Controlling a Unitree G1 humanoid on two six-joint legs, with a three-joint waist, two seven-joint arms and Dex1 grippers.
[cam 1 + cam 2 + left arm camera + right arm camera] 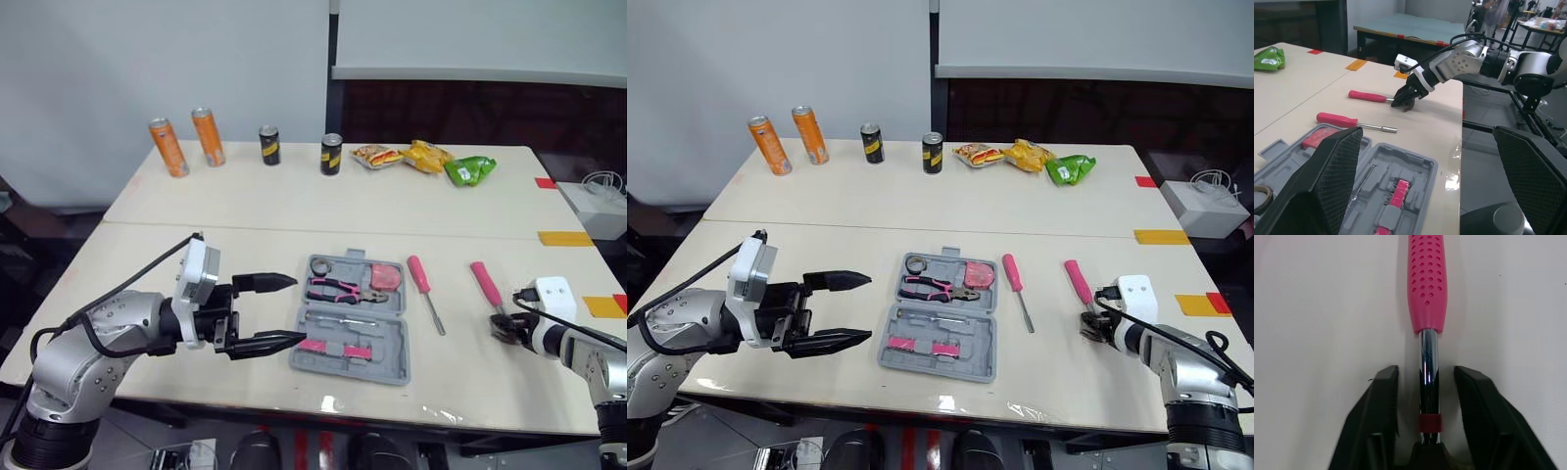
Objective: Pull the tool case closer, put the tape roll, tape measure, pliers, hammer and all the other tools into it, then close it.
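While your right gripper [1427, 377] straddles the hammer [1427, 284] at its steel shaft, near the right edge of the table [245, 206], its 2 fingers stand apart, a gap each side, nothing clamped. The pink handle points toward the far edge. The open tool case [333, 364] lies to the left, by the front edge's middle; your left gripper [299, 311], spread wide, hangs just beside its left wall.

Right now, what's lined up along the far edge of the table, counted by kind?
Orange cans: 2
Black cans: 2
Snack packets: 3
Total: 7
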